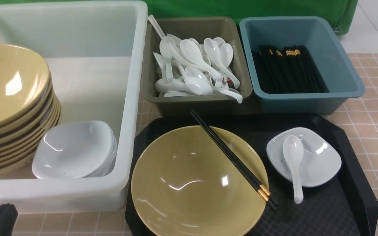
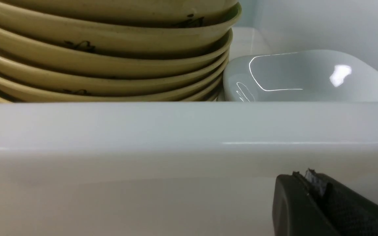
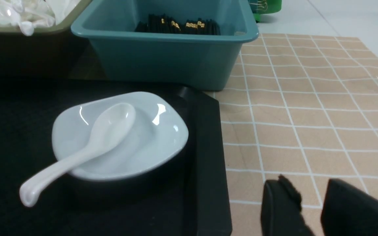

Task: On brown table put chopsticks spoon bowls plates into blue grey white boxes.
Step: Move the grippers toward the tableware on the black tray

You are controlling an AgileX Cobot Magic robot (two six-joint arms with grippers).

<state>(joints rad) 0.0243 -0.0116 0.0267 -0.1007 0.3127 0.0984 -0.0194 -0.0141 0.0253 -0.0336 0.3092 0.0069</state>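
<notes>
1. Our left gripper [image 2: 307, 178] was squeezed shut on nothing beside the white box [image 2: 143, 131]; our right gripper [image 3: 307, 183] stood a little open, empty.
2. The spoon [image 1: 293, 164] lay in the plate [image 1: 323, 160], at 3 o'clock from the bowl [image 1: 182, 186], on the black tray [image 1: 349, 209].
3. We thought the spoon light, hard, slippery and breakable; its handle, poking out at 6 o'clock, looked best to pinch.

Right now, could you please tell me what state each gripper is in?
Left gripper: shut, holding nothing, close to the white box.
Right gripper: open, empty, above the brown table beside the black tray.
</notes>
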